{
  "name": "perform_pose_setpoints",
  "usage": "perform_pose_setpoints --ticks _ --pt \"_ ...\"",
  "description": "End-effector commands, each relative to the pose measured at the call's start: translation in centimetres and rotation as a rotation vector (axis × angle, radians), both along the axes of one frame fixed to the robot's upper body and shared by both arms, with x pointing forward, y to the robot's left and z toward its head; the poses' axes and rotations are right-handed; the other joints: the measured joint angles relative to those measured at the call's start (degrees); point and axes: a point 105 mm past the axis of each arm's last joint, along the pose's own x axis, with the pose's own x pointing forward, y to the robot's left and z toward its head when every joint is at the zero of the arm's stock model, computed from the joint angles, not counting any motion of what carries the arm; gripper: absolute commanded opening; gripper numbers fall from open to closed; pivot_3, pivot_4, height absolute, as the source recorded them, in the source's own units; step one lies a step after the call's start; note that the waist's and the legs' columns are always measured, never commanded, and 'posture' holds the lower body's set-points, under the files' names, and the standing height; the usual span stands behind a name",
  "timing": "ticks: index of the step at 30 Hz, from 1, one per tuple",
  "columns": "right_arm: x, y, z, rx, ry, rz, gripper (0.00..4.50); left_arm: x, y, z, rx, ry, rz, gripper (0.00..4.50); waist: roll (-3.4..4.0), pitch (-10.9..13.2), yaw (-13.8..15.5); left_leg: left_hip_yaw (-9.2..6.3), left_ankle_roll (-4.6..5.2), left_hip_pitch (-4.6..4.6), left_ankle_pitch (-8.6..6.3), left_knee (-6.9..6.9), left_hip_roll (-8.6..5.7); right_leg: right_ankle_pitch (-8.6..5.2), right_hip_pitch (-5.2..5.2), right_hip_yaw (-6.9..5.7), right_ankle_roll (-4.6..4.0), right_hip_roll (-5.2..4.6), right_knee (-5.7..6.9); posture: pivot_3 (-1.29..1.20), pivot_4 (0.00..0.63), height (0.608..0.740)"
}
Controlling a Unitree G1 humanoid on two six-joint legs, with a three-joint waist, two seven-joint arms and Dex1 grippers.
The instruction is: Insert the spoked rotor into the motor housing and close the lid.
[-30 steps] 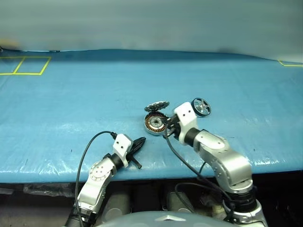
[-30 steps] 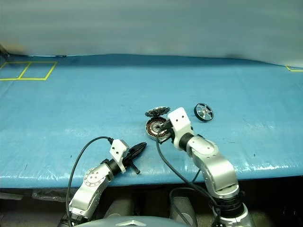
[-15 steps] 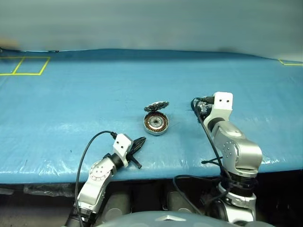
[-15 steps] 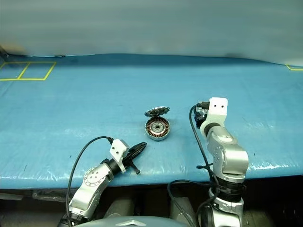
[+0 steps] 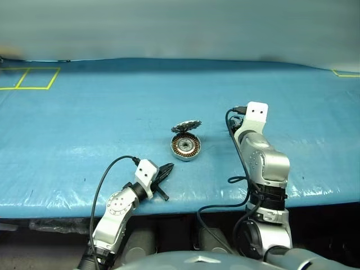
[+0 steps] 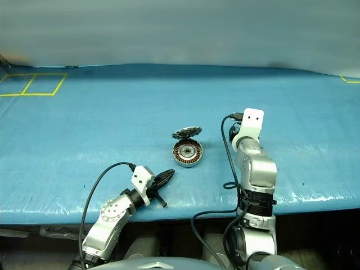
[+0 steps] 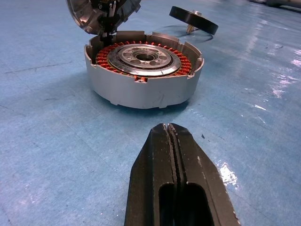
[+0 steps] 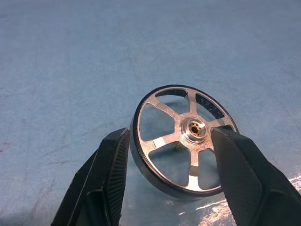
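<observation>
We see the black-rimmed, silver-spoked metal rotor (image 8: 184,142) lying on the blue table between our right pincer's (image 8: 171,162) spread fingers, ungripped. It looks rigid, light and slick, so we should pinch opposite rim edges.

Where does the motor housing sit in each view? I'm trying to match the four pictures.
Left eye view: motor housing mid-table, between the arms.
Right eye view: same spot.
Left wrist view: housing just ahead of the shut left claw.
Right wrist view: not in it; the open right claw straddles the spoked rotor.
Shared landmark: the raised lid at the housing's far rim.
</observation>
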Motion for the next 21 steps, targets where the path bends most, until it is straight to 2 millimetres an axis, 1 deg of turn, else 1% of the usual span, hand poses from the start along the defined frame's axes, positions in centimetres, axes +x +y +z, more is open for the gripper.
perform_pose_setpoints --ticks 1,4,6,13,16,21 --pt "1.1 -0.4 1.8 -0.018 -0.075 -0.014 2.87 -0.2 -0.3 0.2 0.001 -0.007 -0.009 0.00 0.02 0.01 -0.01 0.00 0.00 0.00 0.00 0.00 0.00 0.00 0.00 0.00 0.00 0.00 0.00 0.00 0.150 0.740" --pt "1.6 -1.1 1.6 -0.019 -0.071 -0.048 2.87 -0.3 -0.3 0.1 0.002 -0.005 -0.006 0.00 0.05 0.02 -0.08 0.01 0.00 0.01 0.00 0.00 0.01 0.00 0.00 0.01 0.00 0.01 0.01 0.00 0.150 0.740" --pt "1.8 -1.2 1.7 -0.021 -0.075 -0.054 2.87 -0.3 -0.3 0.1 0.002 -0.005 -0.004 0.00 0.05 0.02 -0.04 0.01 0.00 0.01 0.00 0.00 0.01 0.00 0.01 0.01 0.00 0.00 0.02 0.00 0.150 0.740" --pt "1.7 -1.8 1.8 -0.055 -0.068 -0.083 2.87 -0.4 -0.3 0.0 0.005 0.000 0.001 0.00 0.07 0.02 -0.07 0.01 0.02 0.01 -0.01 -0.02 0.02 0.00 0.00 0.02 0.00 -0.04 0.01 0.00 0.150 0.740" --pt "1.6 -1.5 1.4 -0.032 -0.047 -0.062 2.87 -0.3 -0.2 -0.1 0.008 0.001 0.001 0.00 0.08 0.02 -0.08 0.01 0.02 0.01 -0.01 -0.02 0.03 0.00 0.00 0.03 0.00 -0.04 0.02 0.00 0.150 0.740" --pt "1.4 -0.1 0.3 -0.011 -0.009 0.016 2.87 -0.2 -0.3 -0.1 0.010 0.004 -0.002 0.00 0.08 0.02 -0.07 0.01 0.02 0.01 -0.01 -0.02 0.03 0.00 0.00 0.03 0.00 -0.02 0.01 0.00 0.150 0.740"
